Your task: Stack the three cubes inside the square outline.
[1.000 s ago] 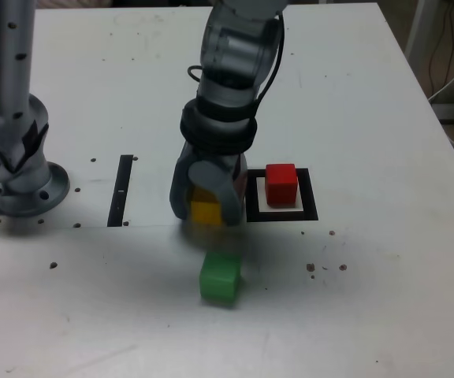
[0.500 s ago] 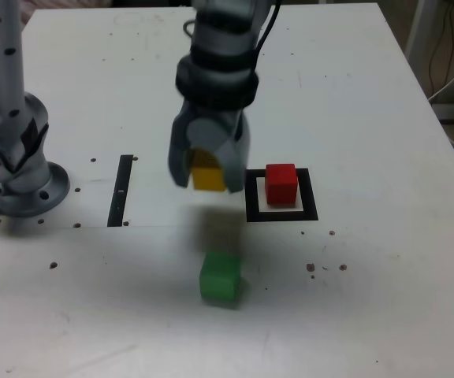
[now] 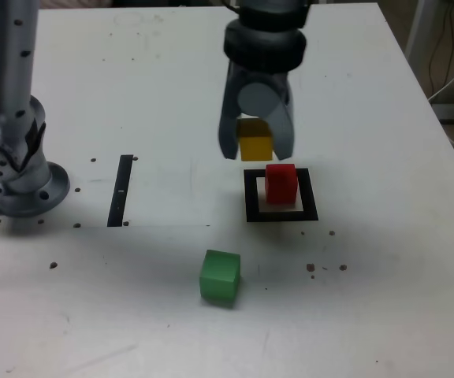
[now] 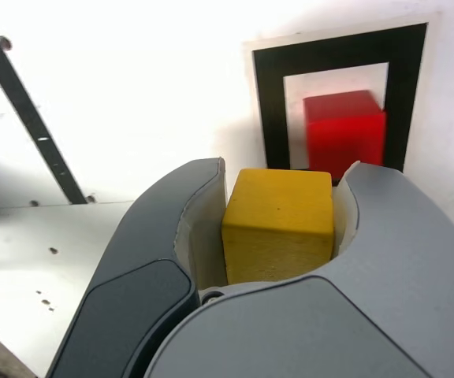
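Fingers (image 3: pixel 255 142) clamped on the yellow cube (image 3: pixel 255 148), raised above the white surface (image 3: pixel 353 299). In the exterior view, the red cube (image 3: pixel 281 184) sits inside the square outline (image 3: pixel 310 197), at about five o'clock from the yellow one; the coming move likely turns on that offset. The green cube (image 3: pixel 220 276) lies at seven o'clock, well apart.

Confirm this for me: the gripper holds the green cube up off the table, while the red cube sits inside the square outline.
Wrong cube: the exterior view shows the fingers holding the yellow cube up off the table. The red cube does sit inside the square outline.
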`<state>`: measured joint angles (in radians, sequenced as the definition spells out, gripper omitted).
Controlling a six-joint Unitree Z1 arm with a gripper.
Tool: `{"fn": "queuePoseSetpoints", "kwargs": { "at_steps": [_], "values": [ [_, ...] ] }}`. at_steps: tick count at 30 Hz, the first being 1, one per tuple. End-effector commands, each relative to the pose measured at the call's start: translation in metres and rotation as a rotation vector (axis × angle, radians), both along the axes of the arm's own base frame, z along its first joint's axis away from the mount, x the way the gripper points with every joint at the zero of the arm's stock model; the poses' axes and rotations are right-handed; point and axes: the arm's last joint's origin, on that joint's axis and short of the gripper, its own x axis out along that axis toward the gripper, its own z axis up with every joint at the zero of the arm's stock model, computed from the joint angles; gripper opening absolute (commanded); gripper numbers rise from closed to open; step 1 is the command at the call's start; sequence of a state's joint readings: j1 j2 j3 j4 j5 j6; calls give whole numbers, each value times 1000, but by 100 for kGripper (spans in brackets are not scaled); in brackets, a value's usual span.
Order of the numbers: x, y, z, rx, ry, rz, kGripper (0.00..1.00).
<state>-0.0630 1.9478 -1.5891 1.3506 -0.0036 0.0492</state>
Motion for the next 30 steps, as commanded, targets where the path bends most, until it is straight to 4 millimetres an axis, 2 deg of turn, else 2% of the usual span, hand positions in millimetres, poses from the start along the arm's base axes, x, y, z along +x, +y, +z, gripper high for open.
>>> {"fn": "queuePoseSetpoints", "kwargs": {
  "at_steps": [1, 17, 30],
  "values": [
    [3, 1, -1, 2, -3, 8, 17],
    [29, 10, -30, -3, 8, 49, 19],
    [37, 9, -41, -18, 10, 53, 21]
  ]
}}
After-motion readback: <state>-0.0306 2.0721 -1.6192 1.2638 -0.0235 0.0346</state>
